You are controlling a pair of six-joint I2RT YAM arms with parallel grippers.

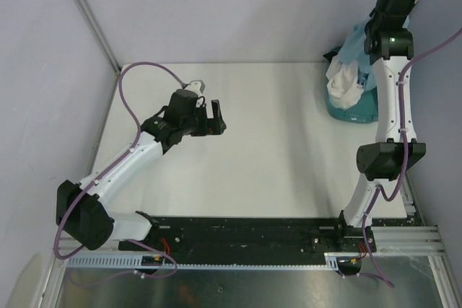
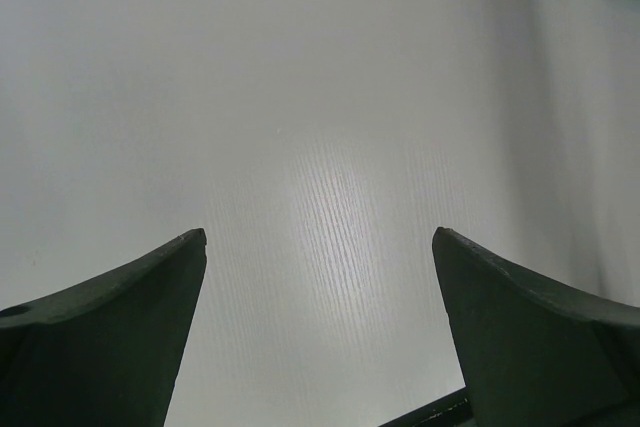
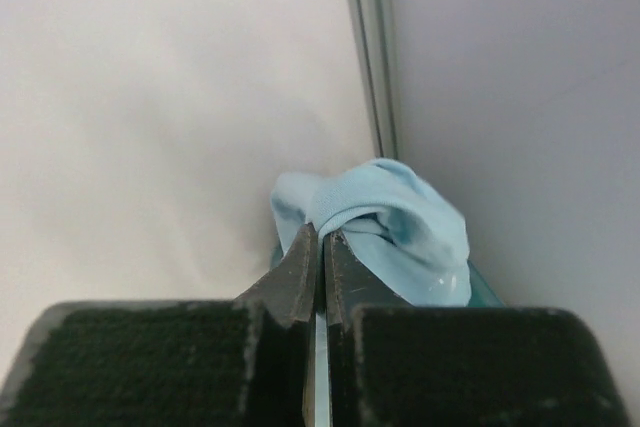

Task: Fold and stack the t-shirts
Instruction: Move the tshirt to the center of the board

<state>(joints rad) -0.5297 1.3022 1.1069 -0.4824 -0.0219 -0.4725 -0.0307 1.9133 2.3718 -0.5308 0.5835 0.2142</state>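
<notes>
Top external view showed the left gripper (image 1: 215, 119) hovering above the bare white table (image 1: 289, 149), left of centre. The left wrist view showed its jaws spread wide with nothing between them. At the far right, a teal plastic basket (image 1: 354, 112) held the crumpled shirts: a plain white cloth t-shirt (image 1: 343, 81) bunched at its left side and a light blue soft cloth t-shirt (image 1: 357, 40) heaped behind it. The right gripper (image 3: 322, 237) hung over that basket, jaws pinched tight on a thin fold of the blue shirt. That hold looked slight, and a quick lift could let the fold slip free. Tangled cloth might also drag the white shirt out, or tip the basket.
</notes>
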